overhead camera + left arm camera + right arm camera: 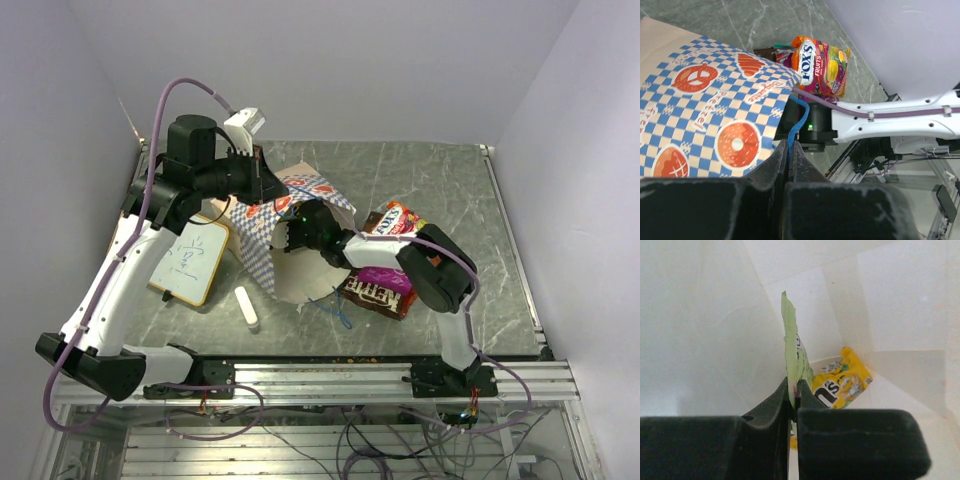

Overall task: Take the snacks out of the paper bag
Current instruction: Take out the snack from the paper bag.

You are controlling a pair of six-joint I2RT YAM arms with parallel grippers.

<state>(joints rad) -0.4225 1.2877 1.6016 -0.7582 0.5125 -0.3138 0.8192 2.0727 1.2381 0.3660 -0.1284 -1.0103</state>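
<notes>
While the left hand (789, 150) pinches the blue cord (800, 117) of the chequered paper bag (705, 115), the right hand (794, 390) inside clamps a glossy green packet (791, 340).

Chequered paper bag (262, 232) lies on its side, mouth open, blue handle (799, 117) at its rim. Inside, green packet (792, 352) stands on edge near yellow packet (842, 382). Fox's packet (392, 221) and brown packet (378, 295) lie outside, beside the mouth

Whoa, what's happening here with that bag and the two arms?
Two robot arms are emptying a checkered paper bag. The left fingers pinch its blue cord handle. The right fingers, inside it, are shut on a green packet; a yellow packet lies beyond. A Fox's packet and a brown bag sit outside.
</notes>
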